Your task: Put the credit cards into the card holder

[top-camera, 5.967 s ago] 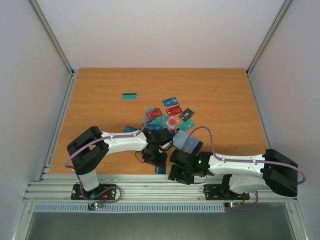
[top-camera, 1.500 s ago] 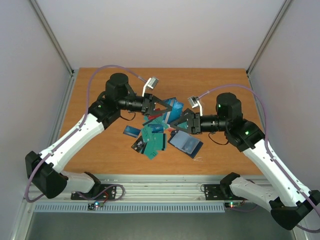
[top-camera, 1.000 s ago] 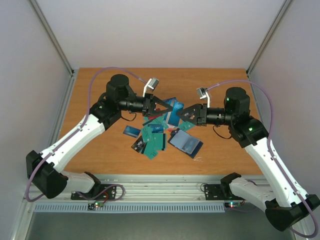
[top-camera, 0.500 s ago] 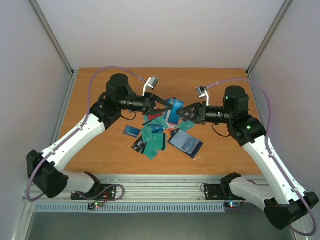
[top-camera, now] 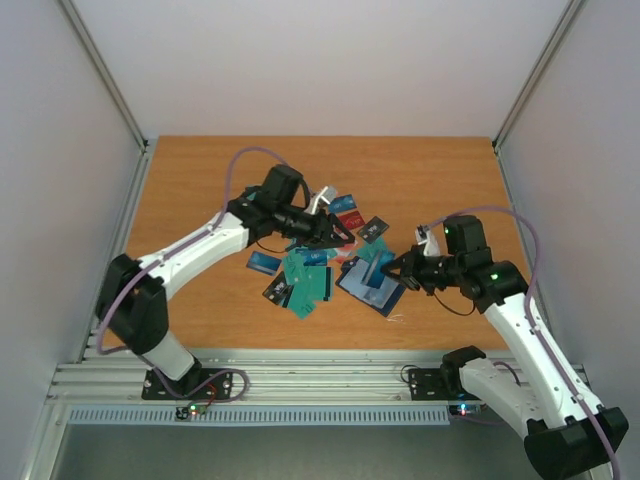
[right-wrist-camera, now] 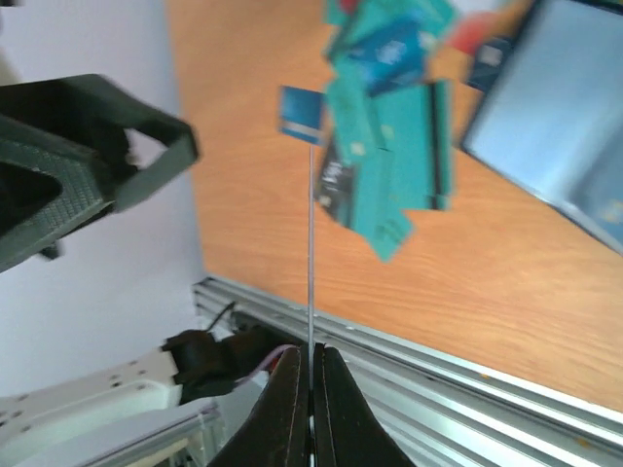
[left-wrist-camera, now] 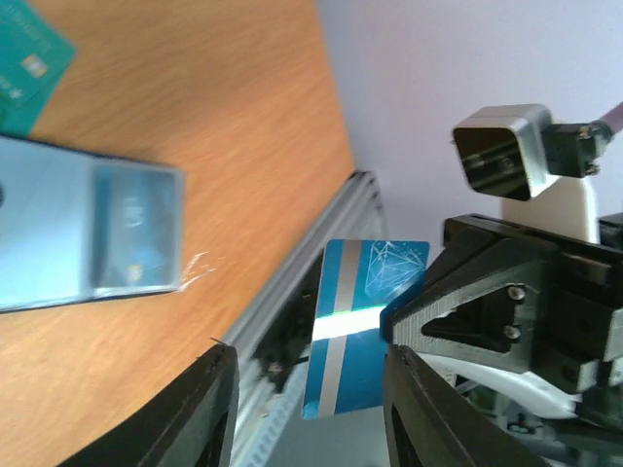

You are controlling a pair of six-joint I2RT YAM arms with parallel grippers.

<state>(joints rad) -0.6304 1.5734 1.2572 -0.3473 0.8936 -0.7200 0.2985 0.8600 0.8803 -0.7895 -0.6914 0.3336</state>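
My right gripper [top-camera: 393, 268] [right-wrist-camera: 311, 356] is shut on a blue credit card with a silver stripe [left-wrist-camera: 355, 321], seen edge-on in the right wrist view [right-wrist-camera: 311, 233]. It holds the card high above the open navy card holder [top-camera: 372, 290] [left-wrist-camera: 88, 233] [right-wrist-camera: 560, 136], which lies flat on the table. My left gripper [top-camera: 340, 235] [left-wrist-camera: 308, 375] hovers over the card pile, open, with nothing between its fingers. Several loose credit cards [top-camera: 308, 280] [right-wrist-camera: 389, 156], mostly teal, lie left of the holder.
More cards lie farther back: a red one [top-camera: 348, 220], a blue one [top-camera: 343, 204] and a dark one [top-camera: 373, 230]. A small blue card [top-camera: 263, 263] sits left of the pile. The metal rail [top-camera: 320, 365] runs along the table's near edge.
The left gripper held the blue card up; the right gripper shut on it. The left gripper has let go and dropped lower, and the right has carried the card down over the holder.
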